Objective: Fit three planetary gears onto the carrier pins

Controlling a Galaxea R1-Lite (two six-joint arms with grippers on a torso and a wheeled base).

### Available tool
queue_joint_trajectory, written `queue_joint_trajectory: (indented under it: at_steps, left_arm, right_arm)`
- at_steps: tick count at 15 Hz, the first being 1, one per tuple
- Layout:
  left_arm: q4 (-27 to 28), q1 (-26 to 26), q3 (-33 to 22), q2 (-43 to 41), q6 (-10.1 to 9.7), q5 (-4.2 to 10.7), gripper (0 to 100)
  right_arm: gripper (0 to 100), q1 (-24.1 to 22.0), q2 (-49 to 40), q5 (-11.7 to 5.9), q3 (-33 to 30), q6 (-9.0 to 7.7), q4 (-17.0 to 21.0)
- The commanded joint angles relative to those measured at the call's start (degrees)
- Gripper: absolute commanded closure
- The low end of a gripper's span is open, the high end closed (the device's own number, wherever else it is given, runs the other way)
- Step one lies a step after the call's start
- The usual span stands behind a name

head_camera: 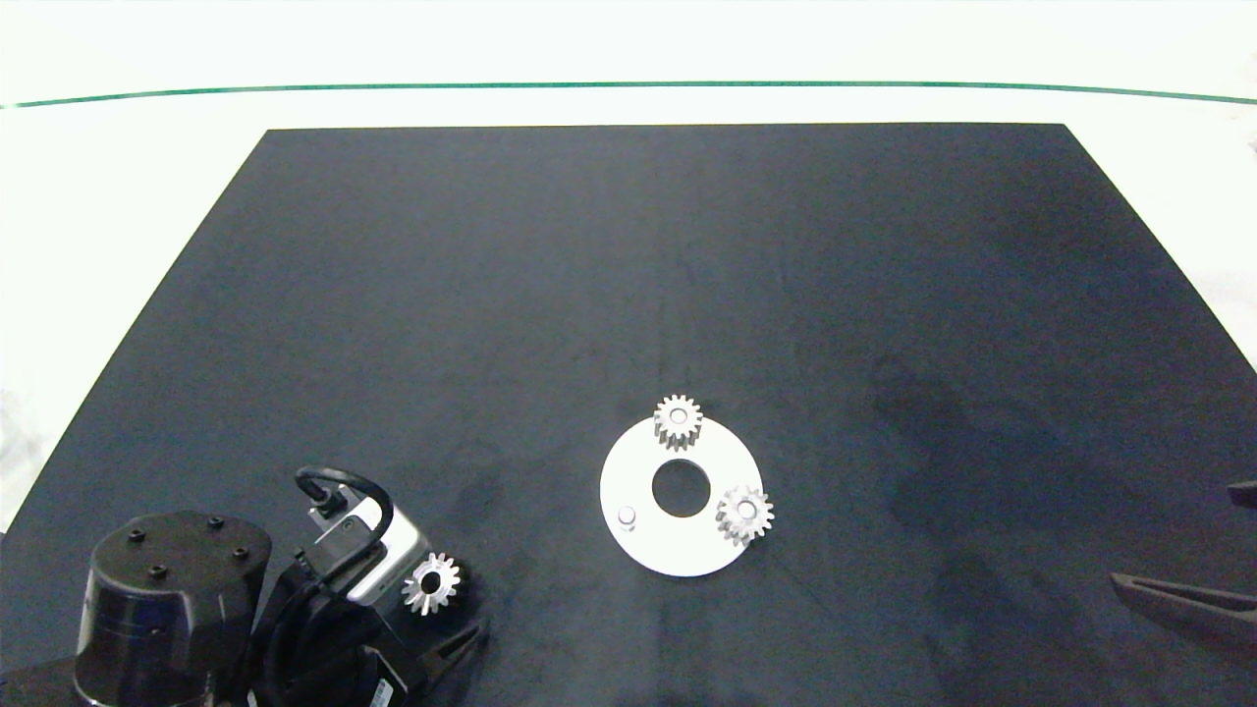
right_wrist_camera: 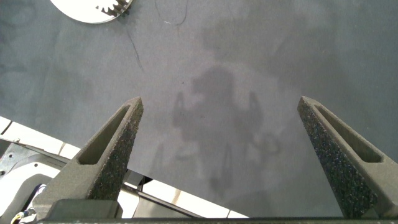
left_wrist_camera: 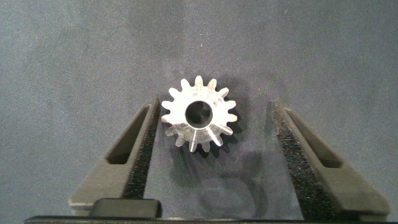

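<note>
A white ring-shaped disc (head_camera: 638, 471) lies on the black mat, right of centre and near the front. Two silver planetary gears sit on carrier pins, one at the disc's far edge (head_camera: 678, 422) and one at its right edge (head_camera: 744, 514). The third carrier pin (head_camera: 627, 516) stands bare at the disc's left. A third gear (left_wrist_camera: 199, 115) lies flat on the mat at the front left (head_camera: 432, 583). My left gripper (left_wrist_camera: 214, 104) is open around it, the gear closer to one finger. My right gripper (right_wrist_camera: 221, 102) is open and holds nothing, well above the mat at the right edge.
The black mat (head_camera: 628, 295) covers most of a white table; its far and side edges show. The left arm's dark body (head_camera: 177, 599) fills the front left corner. The right wrist view catches the disc's rim (right_wrist_camera: 87, 9) and the mat's near edge.
</note>
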Motion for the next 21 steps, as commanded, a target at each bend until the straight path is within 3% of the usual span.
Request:
queue_joint_trajectory:
  at_steps: [1, 21]
  left_arm:
    - [-0.2, -0.2, -0.2, 0.0, -0.13, 0.04, 36]
    - [-1.8, -2.0, 1.3, 1.3, -0.39, 0.40, 75]
  right_arm:
    - [0, 0.0, 0.1, -0.15, 0.0, 0.04, 0.2]
    - [0, 0.0, 0.1, -0.15, -0.1, 0.04, 0.2]
